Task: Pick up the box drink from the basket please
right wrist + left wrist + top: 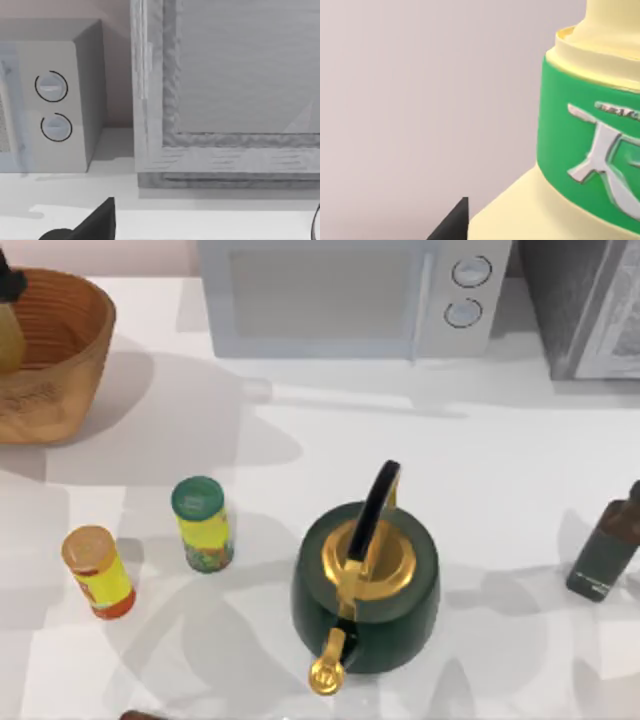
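The box drink [8, 340] is a pale yellow carton at the far left edge of the top view, over the inside of the orange-brown woven basket [60, 360]. My left gripper [10, 282] is dark and sits right on top of the carton, shut on it. The left wrist view has the box drink [580, 150] very close, with a green band, one dark fingertip [452, 225] beside it and a plain wall behind. The right wrist view has one dark fingertip [97, 225] of my right arm low over the white table, well off to one side.
A green kettle [365, 580] with a gold lid stands at the table's middle front. Two yellow cylinders stand at the left front, one with a green lid [203, 525] and one with an orange lid [97, 572]. A dark bottle [605, 550] stands right. A microwave [350, 295] and a grey cabinet [590, 300] line the back.
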{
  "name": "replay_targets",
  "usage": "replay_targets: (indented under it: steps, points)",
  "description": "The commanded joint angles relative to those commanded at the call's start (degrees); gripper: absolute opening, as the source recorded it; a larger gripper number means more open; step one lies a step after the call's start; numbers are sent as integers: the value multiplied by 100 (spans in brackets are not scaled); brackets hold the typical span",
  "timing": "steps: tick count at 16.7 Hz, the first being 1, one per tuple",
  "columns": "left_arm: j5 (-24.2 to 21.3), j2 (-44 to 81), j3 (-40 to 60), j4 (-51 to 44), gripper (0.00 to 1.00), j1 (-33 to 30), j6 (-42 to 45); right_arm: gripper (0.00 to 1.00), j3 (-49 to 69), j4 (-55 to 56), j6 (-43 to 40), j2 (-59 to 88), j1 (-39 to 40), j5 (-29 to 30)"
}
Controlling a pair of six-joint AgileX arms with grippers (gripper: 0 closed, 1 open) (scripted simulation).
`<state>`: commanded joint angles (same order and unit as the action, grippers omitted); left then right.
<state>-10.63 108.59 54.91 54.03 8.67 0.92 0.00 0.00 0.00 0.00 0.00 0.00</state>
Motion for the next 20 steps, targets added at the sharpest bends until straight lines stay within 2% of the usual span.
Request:
replay_targets:
  steps: [8,16,20]
  points:
    - [24,-1169,869,-2008,0,28,5,100,0,0,0,0,0,0]
    - [35,-1307,884,-2189,0,24,14,100,0,0,0,0,0,0]
    - [126,-2156,356,-2459,0,-56,-2,100,0,0,0,0,0,0]
